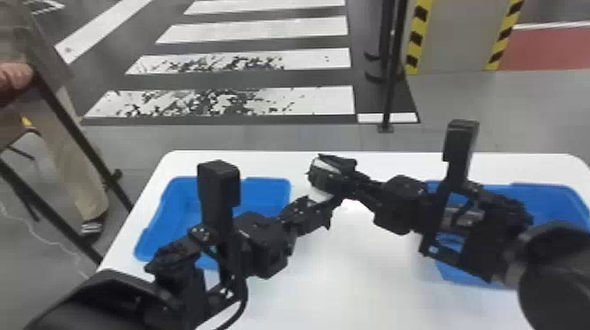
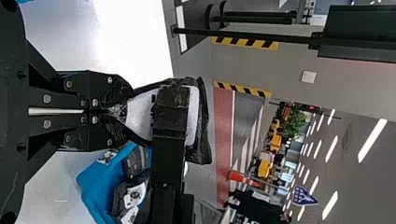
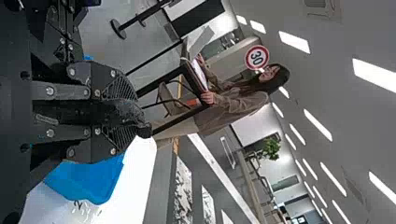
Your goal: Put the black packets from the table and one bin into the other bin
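Over the table's middle, my left gripper [image 1: 328, 205] and right gripper [image 1: 327, 173] meet at one black packet [image 1: 319, 194] with white areas. In the left wrist view, the left gripper [image 2: 122, 111] is shut on one end of the packet [image 2: 140, 114], while the other arm's dark finger crosses its far part. The right gripper [image 3: 135, 115] is shut in the right wrist view, with dark material between its fingers. Left and right in the head view stand blue bins [image 1: 268, 188] [image 1: 544, 195]. Black packets [image 2: 133, 198] lie in the bin [image 2: 95, 182] in the left wrist view.
The white table [image 1: 351, 272] carries both bins, one under each forearm. Beyond its back edge is floor with a thin post [image 1: 388, 87]. A person stands behind a frame at the far left, away from the bins.
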